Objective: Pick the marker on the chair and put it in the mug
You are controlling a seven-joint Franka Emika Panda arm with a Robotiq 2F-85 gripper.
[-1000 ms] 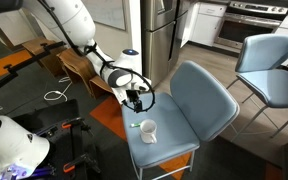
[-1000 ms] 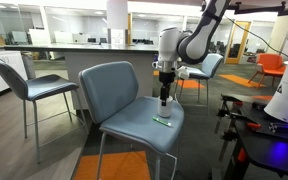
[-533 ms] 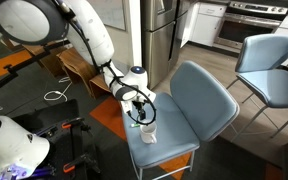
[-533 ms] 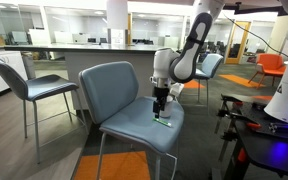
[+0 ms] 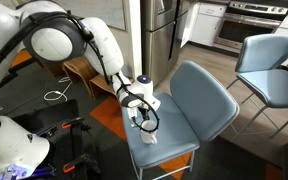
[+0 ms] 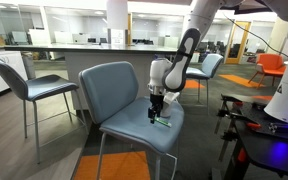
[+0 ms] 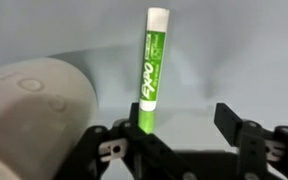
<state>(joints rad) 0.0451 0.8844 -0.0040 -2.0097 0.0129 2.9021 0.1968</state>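
- Marker lies flat on the chair, whose padded seat serves as the worktop; the barrel is green and its pale end points away from the wrist camera
- Its long axis runs straight out from the hand, roughly square to the line between the two fingers, so a squeeze would meet the barrel side-on
- The barrel's near end sits between the fingers but off centre, close to the finger on the mug's side and well apart from the other
- The hand is spread wide and holds nothing; in an exterior view it hangs just above the marker
- The mug stands just beside the marker, but the grasp probably calls for a slight shift toward it, or the nearer finger may nudge the marker
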